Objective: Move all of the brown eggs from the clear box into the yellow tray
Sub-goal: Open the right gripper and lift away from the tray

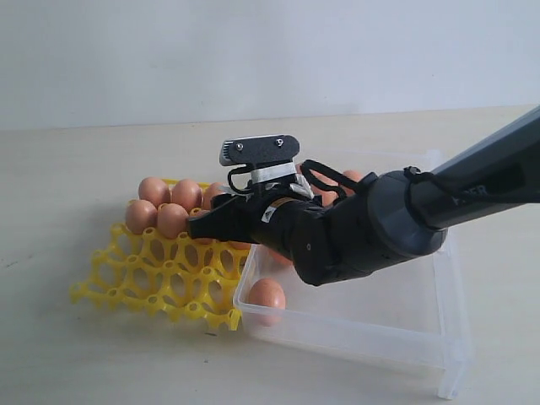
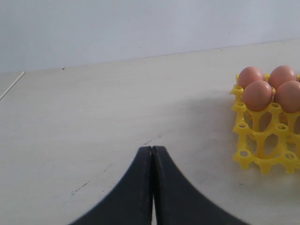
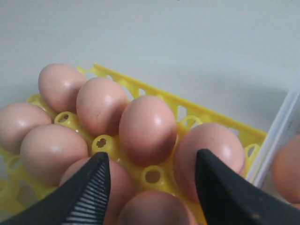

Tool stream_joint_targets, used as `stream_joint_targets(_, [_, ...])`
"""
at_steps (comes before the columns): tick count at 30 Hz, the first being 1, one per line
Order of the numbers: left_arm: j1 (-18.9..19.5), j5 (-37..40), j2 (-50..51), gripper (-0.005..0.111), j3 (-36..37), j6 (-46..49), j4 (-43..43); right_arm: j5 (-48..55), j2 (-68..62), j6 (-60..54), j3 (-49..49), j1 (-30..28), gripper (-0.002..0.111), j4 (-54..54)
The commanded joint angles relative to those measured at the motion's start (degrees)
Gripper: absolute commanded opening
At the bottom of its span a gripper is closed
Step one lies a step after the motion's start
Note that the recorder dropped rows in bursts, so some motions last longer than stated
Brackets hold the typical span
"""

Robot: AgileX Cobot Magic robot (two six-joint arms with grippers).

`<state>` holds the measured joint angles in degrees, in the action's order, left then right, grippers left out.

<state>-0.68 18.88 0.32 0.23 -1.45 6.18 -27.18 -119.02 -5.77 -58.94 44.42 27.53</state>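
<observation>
Several brown eggs [image 1: 154, 190] sit in the far cups of the yellow tray [image 1: 152, 278]. My right gripper [image 1: 202, 226] hangs low over them, and in the right wrist view it [image 3: 152, 157] stands open, its fingers either side of one egg [image 3: 154, 211] that rests in a cup. The clear box [image 1: 405, 329] lies to the tray's right with one egg [image 1: 267, 295] in its near left corner and more [image 1: 353, 177] partly hidden behind the arm. My left gripper [image 2: 153, 149] is shut and empty above bare table, with the tray [image 2: 253, 157] off to its side.
The right arm [image 1: 380, 224] stretches across the clear box from the right. The tray's near rows of cups [image 1: 169, 291] are unfilled. A pale wall stands behind the light wooden table [image 1: 67, 354].
</observation>
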Motion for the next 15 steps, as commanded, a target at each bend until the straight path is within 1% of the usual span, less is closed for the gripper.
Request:
stream_joint_targets(1, [0.07, -0.79, -0.32, 0.000, -0.23, -0.25, -0.38, -0.34, 1.68, -0.22, 0.27, -0.12, 0.054, -0.61])
stream_joint_targets(5, [0.07, -0.79, -0.32, 0.000, -0.23, -0.25, -0.38, 0.40, 3.33, -1.55, 0.27, -0.12, 0.054, -0.70])
stream_joint_targets(10, [0.07, -0.79, -0.32, 0.000, -0.23, -0.25, -0.38, 6.87, 8.59, -8.39, 0.27, -0.12, 0.054, -0.70])
stream_joint_targets(13, [0.07, -0.79, -0.32, 0.000, -0.23, -0.25, -0.38, 15.40, 13.73, -16.55, 0.27, -0.24, 0.054, -0.48])
stream_joint_targets(14, [0.07, -0.79, -0.32, 0.000, -0.23, -0.25, -0.38, 23.25, 17.13, -21.93, 0.27, -0.24, 0.054, -0.48])
stream_joint_targets(15, [0.07, -0.79, -0.32, 0.000, -0.23, -0.25, -0.38, 26.20, 18.36, -23.97, 0.27, -0.24, 0.054, -0.48])
